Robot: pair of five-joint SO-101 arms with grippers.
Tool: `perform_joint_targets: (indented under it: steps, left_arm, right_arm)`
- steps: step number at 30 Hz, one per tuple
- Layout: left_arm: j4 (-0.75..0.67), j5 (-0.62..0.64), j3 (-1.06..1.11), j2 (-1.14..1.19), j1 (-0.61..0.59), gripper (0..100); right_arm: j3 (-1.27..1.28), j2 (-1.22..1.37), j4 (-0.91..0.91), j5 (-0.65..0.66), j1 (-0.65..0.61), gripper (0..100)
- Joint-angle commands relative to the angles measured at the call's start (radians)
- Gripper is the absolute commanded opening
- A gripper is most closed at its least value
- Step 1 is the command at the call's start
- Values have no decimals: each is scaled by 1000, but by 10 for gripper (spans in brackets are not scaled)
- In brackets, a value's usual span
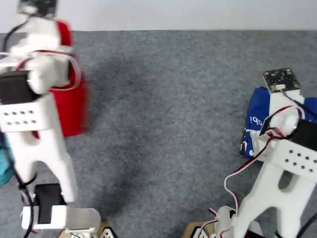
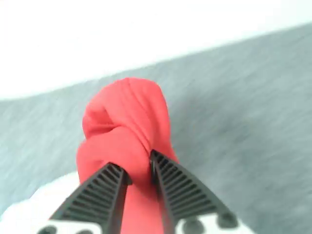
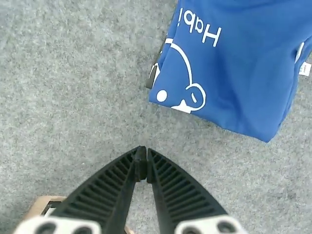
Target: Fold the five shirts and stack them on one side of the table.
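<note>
- High view: the left arm (image 1: 34, 114) is standing over the left side of the grey table (image 1: 163, 99), covering part of a red shirt (image 1: 74, 106).
- The red shirt is hanging from the left gripper near the table's far-left corner, partly under the arm's upper links.
- A teal cloth (image 1: 4, 161) is poking in at the left edge, beside the left arm's base. It is too cut off to say what it is.
- The right arm (image 1: 282, 163) is leaning over the right side, with a blue shirt (image 1: 255, 124) lying folded under and beside it, near the right edge.
- The red shirt and the blue shirt are well apart, with bare table between them.
- Left wrist view: the left gripper (image 2: 139, 168) is pinching the red shirt (image 2: 126, 117), jaws clamped on a twisted fold of the cloth.
- The cloth is bulging up past the fingertips in a rounded lump, with grey table (image 2: 243, 97) behind it and a white wall (image 2: 146, 29) beyond.
- Right wrist view: the right gripper (image 3: 141, 157) is hovering over bare table (image 3: 63, 73), jaws together with tips touching and nothing between them.
- The blue shirt (image 3: 234, 63) is lying flat and folded near the gripper but apart from it, white print facing up.
- A dark edge (image 3: 153, 75) is peeking out from under one side of the blue shirt.
- A brown piece (image 3: 39, 209) is showing beside the gripper's base.
</note>
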Motion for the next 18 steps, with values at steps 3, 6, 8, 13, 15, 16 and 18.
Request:
perform_joint_targets:
  steps: [3, 6, 8, 13, 15, 16, 18]
  left_arm:
    - [-54, 25, -108, -51, 334, 5]
    - [-40, -74, -104, -58, 456, 5]
    - [18, -135, -99, -51, 491, 5]
    - [172, -210, 30, -31, 474, 5]
    - [170, -235, 137, -38, 399, 5]
    - [169, -235, 189, -40, 361, 5]
    - [167, -233, 312, -46, 290, 5]
  right_arm:
    - [97, -94, 39, -8, 10, 9]
    - [157, -147, 39, -3, 8, 9]
    - [178, -174, 39, -3, 7, 9]
    - [183, -191, 38, -2, 5, 9]
    - [184, -191, 38, -2, -10, 10]
    - [184, -191, 38, -2, -28, 10]
    - [186, -191, 38, -2, -71, 10]
